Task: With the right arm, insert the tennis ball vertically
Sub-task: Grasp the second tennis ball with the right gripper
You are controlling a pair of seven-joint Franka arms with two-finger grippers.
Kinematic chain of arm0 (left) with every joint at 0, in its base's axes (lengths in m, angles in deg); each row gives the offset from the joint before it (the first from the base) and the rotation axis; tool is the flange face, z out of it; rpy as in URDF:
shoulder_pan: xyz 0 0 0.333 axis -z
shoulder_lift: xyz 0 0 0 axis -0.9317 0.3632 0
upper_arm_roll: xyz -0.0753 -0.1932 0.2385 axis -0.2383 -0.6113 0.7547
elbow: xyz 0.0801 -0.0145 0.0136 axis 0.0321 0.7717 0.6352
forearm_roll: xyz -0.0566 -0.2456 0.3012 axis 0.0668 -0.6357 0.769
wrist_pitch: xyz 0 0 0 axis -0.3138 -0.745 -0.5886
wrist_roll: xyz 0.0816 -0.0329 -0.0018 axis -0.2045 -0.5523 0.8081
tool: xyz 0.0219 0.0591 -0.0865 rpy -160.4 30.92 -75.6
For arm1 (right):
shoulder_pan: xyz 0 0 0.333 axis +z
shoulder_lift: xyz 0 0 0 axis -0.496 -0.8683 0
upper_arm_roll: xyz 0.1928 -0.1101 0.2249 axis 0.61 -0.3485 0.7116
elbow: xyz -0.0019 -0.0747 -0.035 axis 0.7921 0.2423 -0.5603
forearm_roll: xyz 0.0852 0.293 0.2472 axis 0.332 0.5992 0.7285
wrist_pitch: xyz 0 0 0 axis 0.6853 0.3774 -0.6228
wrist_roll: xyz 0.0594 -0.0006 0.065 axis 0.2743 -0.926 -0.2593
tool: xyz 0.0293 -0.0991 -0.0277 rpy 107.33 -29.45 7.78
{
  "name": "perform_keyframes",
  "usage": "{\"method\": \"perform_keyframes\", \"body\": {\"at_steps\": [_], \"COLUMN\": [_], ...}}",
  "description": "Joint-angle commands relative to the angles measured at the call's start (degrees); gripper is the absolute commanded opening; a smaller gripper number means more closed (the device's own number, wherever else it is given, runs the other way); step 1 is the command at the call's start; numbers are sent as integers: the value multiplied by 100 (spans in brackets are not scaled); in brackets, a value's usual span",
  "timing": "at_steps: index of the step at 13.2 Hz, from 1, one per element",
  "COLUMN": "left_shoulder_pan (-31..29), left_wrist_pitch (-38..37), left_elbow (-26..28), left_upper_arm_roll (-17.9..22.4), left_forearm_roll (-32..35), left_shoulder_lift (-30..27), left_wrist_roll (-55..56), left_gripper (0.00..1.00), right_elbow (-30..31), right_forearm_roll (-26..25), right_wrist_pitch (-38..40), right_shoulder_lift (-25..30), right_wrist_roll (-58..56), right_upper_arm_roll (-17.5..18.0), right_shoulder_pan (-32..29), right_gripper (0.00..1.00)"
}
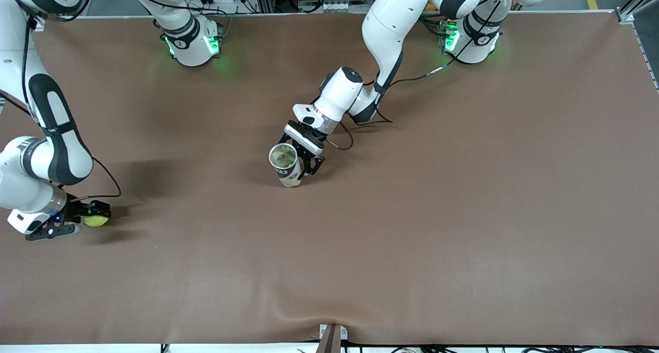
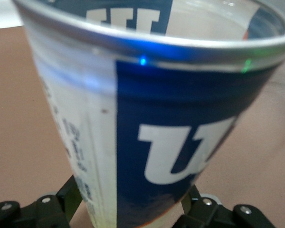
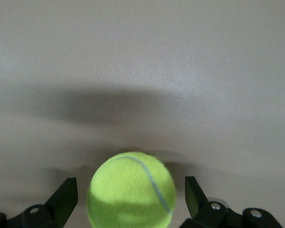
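A yellow-green tennis ball [image 1: 97, 221] lies on the brown table near the right arm's end. My right gripper [image 1: 88, 217] is low at the table, open, with its fingers either side of the ball and a gap at each side. The right wrist view shows the ball [image 3: 130, 197] between the black fingers [image 3: 65, 199]. My left gripper [image 1: 304, 160] is shut on a clear ball can [image 1: 286, 162] with a blue label. The can stands near the table's middle with its open mouth up. In the left wrist view the can [image 2: 156, 118] fills the frame.
The brown table cover [image 1: 412, 214] is bare around both grippers. The two arm bases [image 1: 193, 41] stand at the table's edge farthest from the front camera. A small bracket [image 1: 332, 335] sits at the nearest edge.
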Motion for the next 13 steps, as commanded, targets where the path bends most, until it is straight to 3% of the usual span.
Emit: {"method": "perform_keyframes", "body": {"at_steps": [1, 2, 4, 6, 7, 9, 13], "left_shoulder_pan": [84, 84, 84, 84, 84, 84, 84], "left_wrist_pitch": [21, 21, 21, 21, 21, 21, 21], "left_elbow": [61, 61, 61, 61, 61, 61, 52], "left_upper_arm_roll": [70, 79, 70, 70, 70, 70, 70], "left_forearm_roll": [-113, -113, -113, -113, -113, -113, -113], "left_shoulder_lift": [-66, -66, -57, -57, -66, -66, -57], "left_wrist_roll": [17, 17, 17, 17, 17, 17, 17], "left_gripper": [88, 88, 88, 88, 88, 88, 89], "right_elbow": [68, 77, 77, 69, 51, 60, 42], "right_forearm_roll": [98, 98, 98, 98, 98, 150, 388], "right_wrist_pitch": [-74, -48, -12, 75, 267, 898, 2313], "right_shoulder_lift": [-103, -94, -59, 28, 142, 633, 1846], "right_wrist_roll": [-29, -29, -37, -55, -38, 23, 767], "right_upper_arm_roll": [132, 132, 141, 158, 193, 228, 859], "right_shoulder_pan": [-141, -132, -132, -124, -115, -27, 122], "right_gripper": [100, 85, 38, 8, 0, 0, 0]}}
